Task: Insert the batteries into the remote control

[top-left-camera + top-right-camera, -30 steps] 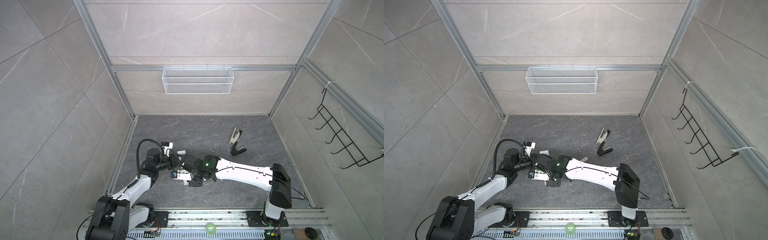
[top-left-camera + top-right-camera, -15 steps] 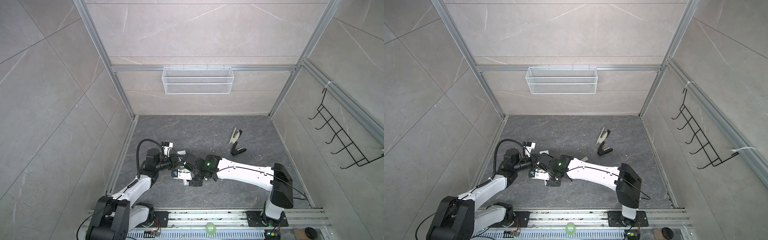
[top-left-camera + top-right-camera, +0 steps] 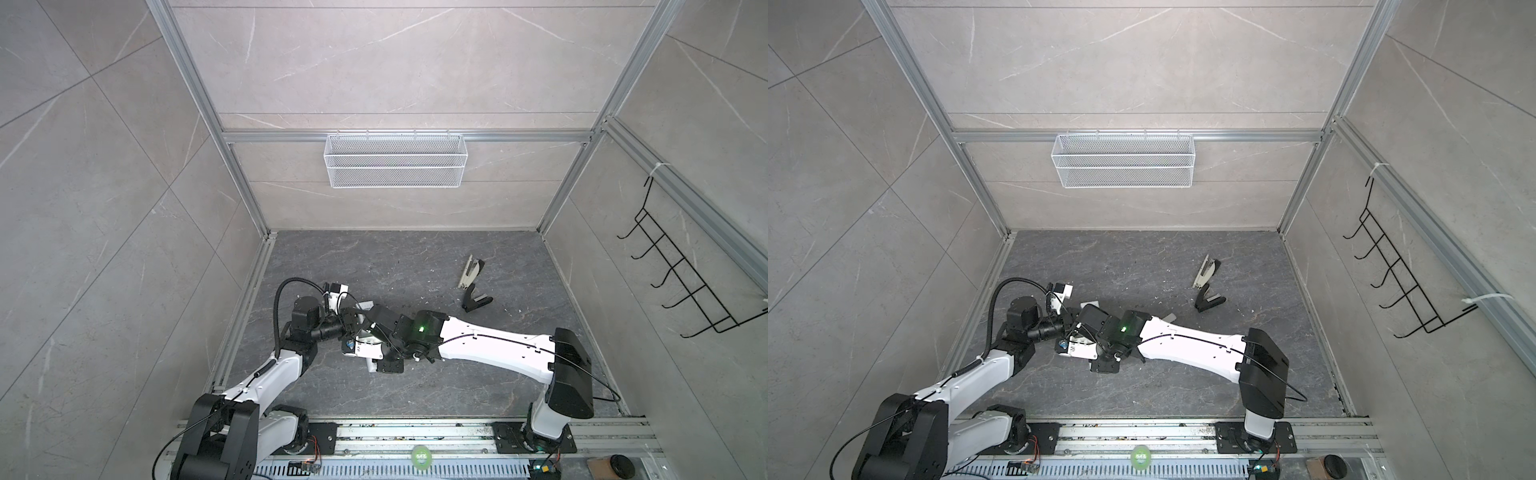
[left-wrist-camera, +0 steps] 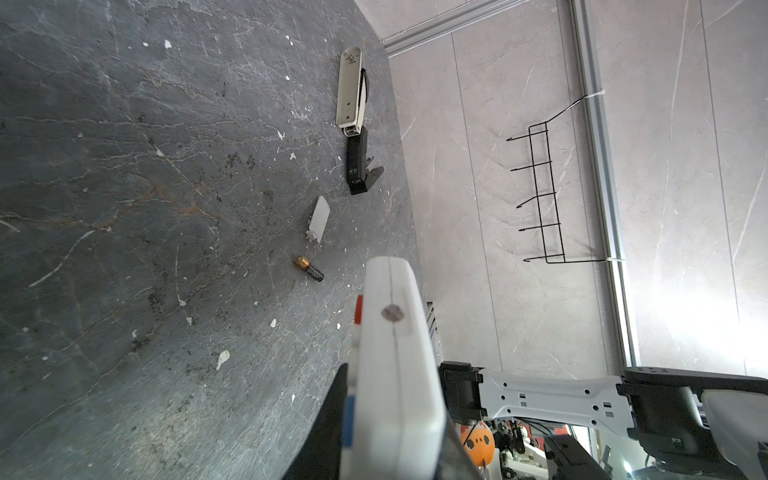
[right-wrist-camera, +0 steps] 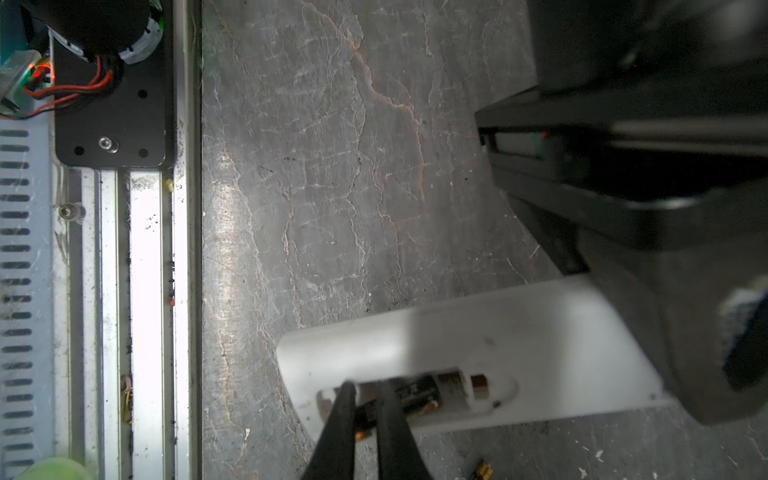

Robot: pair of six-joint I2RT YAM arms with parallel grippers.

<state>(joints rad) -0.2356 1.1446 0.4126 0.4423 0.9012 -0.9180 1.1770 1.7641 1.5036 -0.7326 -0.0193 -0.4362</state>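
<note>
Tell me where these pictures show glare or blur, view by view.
Left wrist view: white glare washes out the wall; the remote control is soft, the loose battery sharp. Right wrist view: the right gripper and the held battery are blurred; the rail glares. Both top views: even, sharp.

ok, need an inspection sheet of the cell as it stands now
Surface: dark stone-look floor, scuffed, scattered white specks.
Job's things: remote control held face down, compartment open; gripped battery at the compartment; loose battery on floor; battery cover off, lying nearby.
Clutter: stapler lying open.
Grippers: left gripper shut on remote control; right gripper fingers shut on gripped battery.
Cables: black hose looped over left arm; thin lead along right arm.
Surroundings: wire basket on back wall; hook rack on right wall.
</note>
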